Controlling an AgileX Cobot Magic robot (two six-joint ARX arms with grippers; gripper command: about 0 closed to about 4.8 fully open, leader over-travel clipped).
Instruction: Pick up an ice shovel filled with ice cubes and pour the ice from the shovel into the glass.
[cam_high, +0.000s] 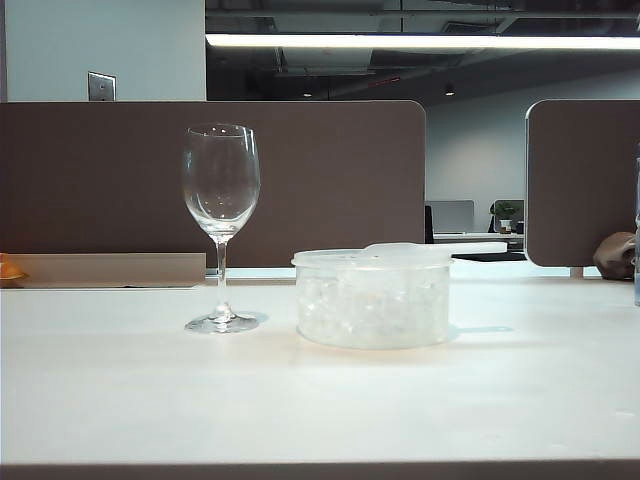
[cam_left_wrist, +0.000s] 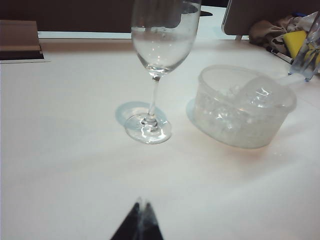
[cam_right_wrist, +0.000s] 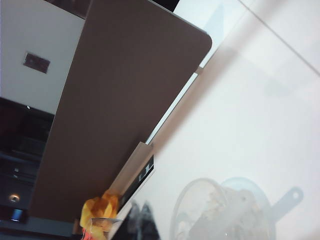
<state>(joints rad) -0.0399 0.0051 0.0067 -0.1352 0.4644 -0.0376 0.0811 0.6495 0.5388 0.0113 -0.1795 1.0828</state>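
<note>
We see the wine glass (cam_high: 221, 225) standing upright and empty on the white table (cam_high: 320, 400), left of the round clear plastic tub (cam_high: 372, 298), close by but not touching it. The tub holds the ice cubes (cam_high: 370, 305), and the ice shovel (cam_high: 430, 250) lies across its rim, its long flat handle jutting out to the right past the tub's edge. No arm shows in the exterior view. In the left wrist view the left gripper (cam_left_wrist: 140, 225) hangs low over bare table short of the glass's foot, its 2 dark fingertips pressed together with nothing between them. In the right wrist view, which is strongly tilted, the right gripper (cam_right_wrist: 142, 220) appears as a dark blur near the tub; its fingers are closed and empty. Brown partitions (cam_high: 300, 180) stand behind the table.
</note>
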